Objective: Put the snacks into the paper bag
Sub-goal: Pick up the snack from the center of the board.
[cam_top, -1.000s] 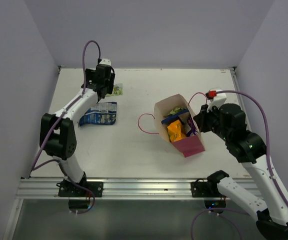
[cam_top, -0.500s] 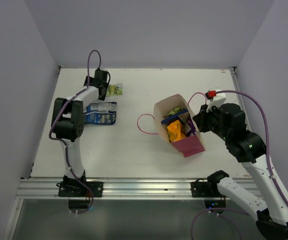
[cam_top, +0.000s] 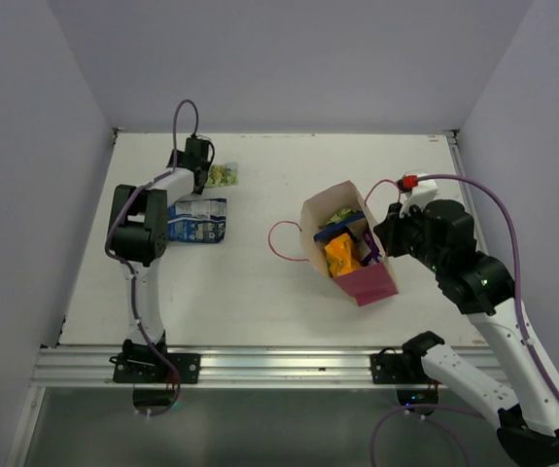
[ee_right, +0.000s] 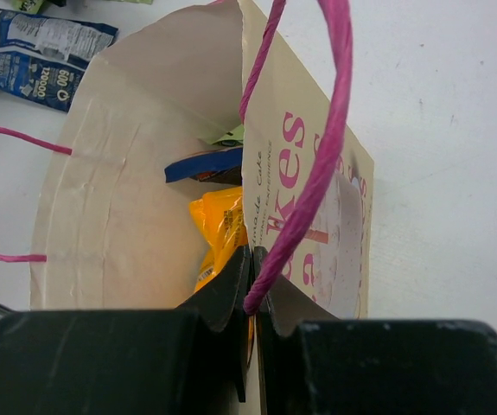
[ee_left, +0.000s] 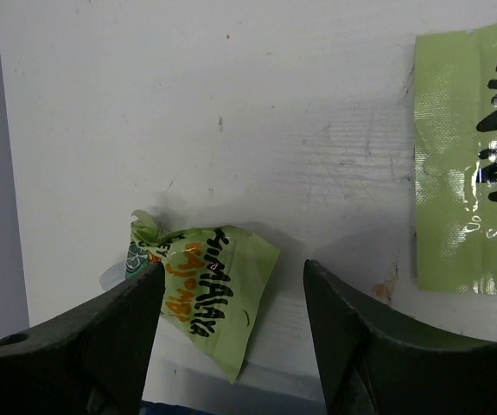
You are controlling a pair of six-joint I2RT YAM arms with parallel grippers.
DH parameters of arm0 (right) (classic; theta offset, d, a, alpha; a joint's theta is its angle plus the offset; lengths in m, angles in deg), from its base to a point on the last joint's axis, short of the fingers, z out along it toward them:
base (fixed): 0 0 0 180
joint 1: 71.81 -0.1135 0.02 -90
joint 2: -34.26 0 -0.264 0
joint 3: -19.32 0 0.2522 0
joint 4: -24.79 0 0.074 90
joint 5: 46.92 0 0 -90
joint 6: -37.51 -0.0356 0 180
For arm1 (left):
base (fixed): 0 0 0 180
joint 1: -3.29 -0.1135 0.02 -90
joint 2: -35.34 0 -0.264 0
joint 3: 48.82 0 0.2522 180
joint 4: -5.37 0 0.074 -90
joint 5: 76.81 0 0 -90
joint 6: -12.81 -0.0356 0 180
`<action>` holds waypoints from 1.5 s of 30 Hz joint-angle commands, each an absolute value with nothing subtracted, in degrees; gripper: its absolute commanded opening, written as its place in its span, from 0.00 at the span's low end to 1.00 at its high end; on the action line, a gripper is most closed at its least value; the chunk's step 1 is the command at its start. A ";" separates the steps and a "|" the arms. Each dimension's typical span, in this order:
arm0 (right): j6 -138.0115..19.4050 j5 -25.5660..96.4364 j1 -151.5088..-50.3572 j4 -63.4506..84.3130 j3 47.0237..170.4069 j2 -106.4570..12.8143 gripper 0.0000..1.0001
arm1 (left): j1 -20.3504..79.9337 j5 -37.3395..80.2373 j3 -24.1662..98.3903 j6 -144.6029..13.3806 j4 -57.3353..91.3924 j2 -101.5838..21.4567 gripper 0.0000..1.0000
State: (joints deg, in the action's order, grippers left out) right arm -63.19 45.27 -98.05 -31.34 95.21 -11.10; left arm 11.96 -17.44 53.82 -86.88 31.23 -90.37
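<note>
With the large orange packet (ee_right: 216, 226) and others already in the paper bag (cam_top: 330, 216) at centre-right, my right jaws pinch its pink cord handle (ee_right: 317, 173), while my left jaws stand open astride a small green packet (ee_left: 209, 294) at far left, where a second green packet (ee_left: 468, 164) and a dark blue packet (cam_top: 193, 222) lie unbagged on the tabletop (cam_top: 240, 282).

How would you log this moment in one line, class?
left gripper: open over green packet | right gripper: shut on paper bag | blue packet: on table

One bag (cam_top: 371, 280). One orange packet (cam_top: 342, 255), inside it. Two blue packets (cam_top: 193, 222) (ee_right: 203, 164): one on the table (cam_top: 260, 292), one in the bag. Three green packets (ee_left: 205, 290) (ee_left: 468, 164) (cam_top: 339, 214): two on the table, one in the bag.
</note>
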 commanded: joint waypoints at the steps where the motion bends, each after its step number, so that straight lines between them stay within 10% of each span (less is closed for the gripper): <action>1: -63.21 46.06 -98.17 -31.07 96.27 -11.71 0.06 | 11.38 -17.92 55.73 -87.91 28.19 -93.41 0.69; 19: -63.30 45.27 -98.09 -30.63 96.01 -12.06 0.06 | 11.29 -20.65 54.50 -87.91 28.45 -93.95 0.00; 45: -63.47 44.83 -98.17 -30.19 96.36 -11.36 0.05 | 11.38 -12.05 62.24 -77.20 41.19 -65.83 0.00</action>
State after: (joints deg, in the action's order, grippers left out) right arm -63.19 45.23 -98.05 -30.93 95.21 -11.80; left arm 11.91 -17.49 60.32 -80.59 39.19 -71.42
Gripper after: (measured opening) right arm 0.059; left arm 0.005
